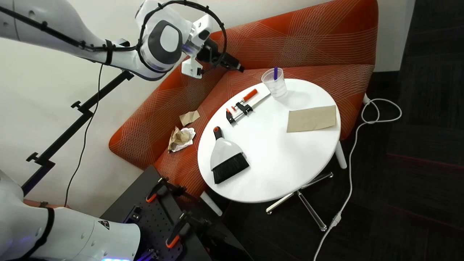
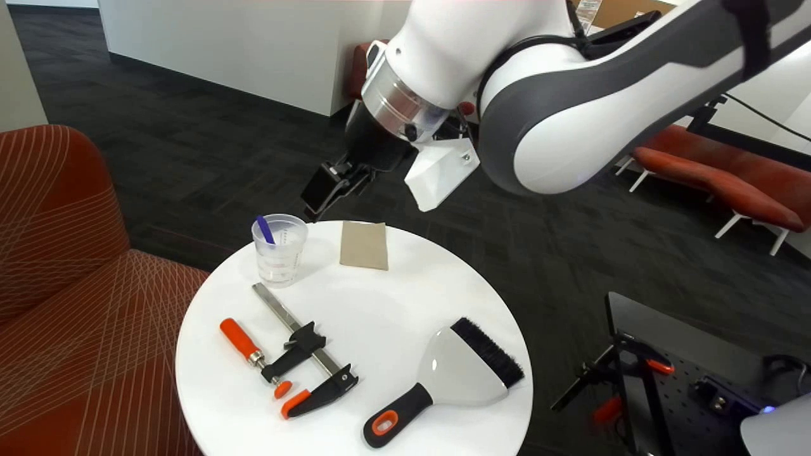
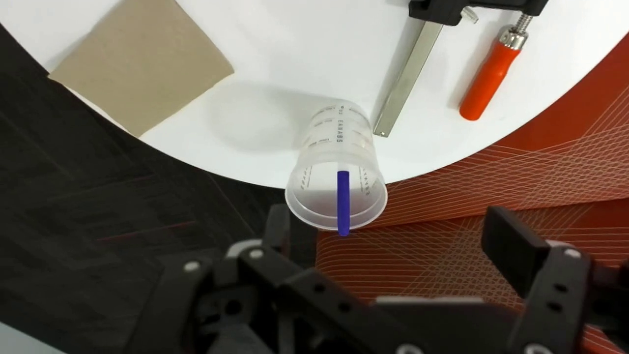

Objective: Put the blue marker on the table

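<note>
Tabletop: 1. Blue marker: 1. Clear cup: 1. Hand brush: 1. Bar clamp: 1. Orange-tipped clamps at the black stand: 2 seen. Paper: 1 flat sheet, 1 scrap, 1 crumpled wad, layers within uncountable. Sofa: 1 beside the tabletop; background seats, number unclear. Arm: 1. Pincer: 1, 2 fingers. White cable: 1.
</note>
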Robot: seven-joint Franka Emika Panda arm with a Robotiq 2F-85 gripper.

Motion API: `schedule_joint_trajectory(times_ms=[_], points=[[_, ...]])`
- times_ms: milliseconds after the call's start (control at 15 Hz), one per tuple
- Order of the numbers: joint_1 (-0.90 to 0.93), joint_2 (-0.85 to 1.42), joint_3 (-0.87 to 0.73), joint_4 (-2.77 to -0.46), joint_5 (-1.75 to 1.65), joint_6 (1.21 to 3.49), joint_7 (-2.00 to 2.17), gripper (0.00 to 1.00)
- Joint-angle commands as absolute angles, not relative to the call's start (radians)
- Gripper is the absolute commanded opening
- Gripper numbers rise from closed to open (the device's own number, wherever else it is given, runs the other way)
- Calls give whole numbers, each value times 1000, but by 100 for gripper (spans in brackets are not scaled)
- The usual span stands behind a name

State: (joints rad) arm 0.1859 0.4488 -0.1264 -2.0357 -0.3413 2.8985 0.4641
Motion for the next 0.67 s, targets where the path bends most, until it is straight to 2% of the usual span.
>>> schedule_joint_trajectory(times_ms=[0,600], points=[[256,556,-191,-1917,-307,2893,465,100],[239,735,-188,-1714,-189,2854,379,100]])
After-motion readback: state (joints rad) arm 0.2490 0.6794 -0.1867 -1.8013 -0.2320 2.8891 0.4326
